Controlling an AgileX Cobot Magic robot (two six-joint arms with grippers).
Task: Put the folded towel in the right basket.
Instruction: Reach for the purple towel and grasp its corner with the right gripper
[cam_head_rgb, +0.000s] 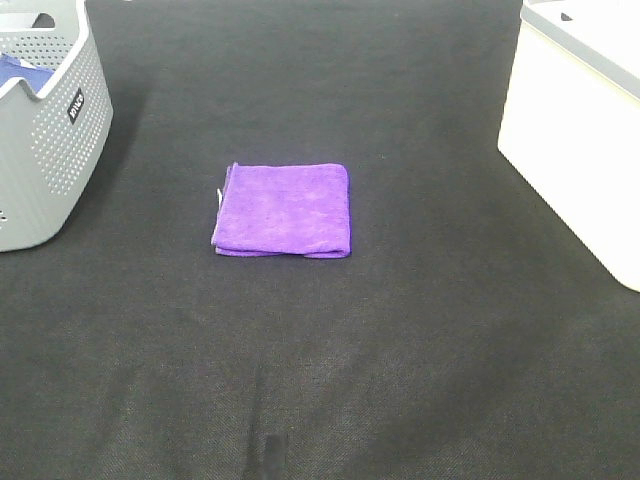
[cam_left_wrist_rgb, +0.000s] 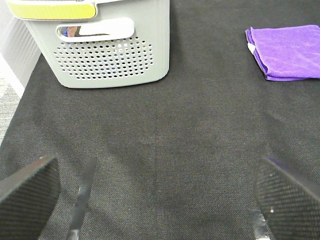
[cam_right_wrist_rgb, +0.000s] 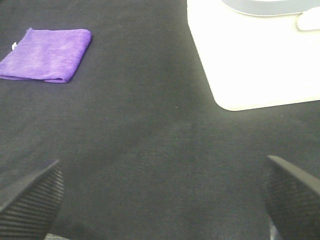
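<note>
A folded purple towel (cam_head_rgb: 283, 210) lies flat on the dark table, near the middle. It also shows in the left wrist view (cam_left_wrist_rgb: 287, 52) and in the right wrist view (cam_right_wrist_rgb: 46, 55). The right basket (cam_head_rgb: 580, 130) is white and stands at the right edge; the right wrist view shows its wall (cam_right_wrist_rgb: 255, 55). My left gripper (cam_left_wrist_rgb: 155, 200) is open and empty, well short of the towel. My right gripper (cam_right_wrist_rgb: 162, 200) is open and empty, with the towel and the white basket both some way ahead. Neither gripper shows in the exterior high view.
A grey perforated basket (cam_head_rgb: 45, 120) stands at the far left with something blue inside; the left wrist view shows it too (cam_left_wrist_rgb: 107, 47). The table is covered with dark cloth (cam_head_rgb: 400, 350).
</note>
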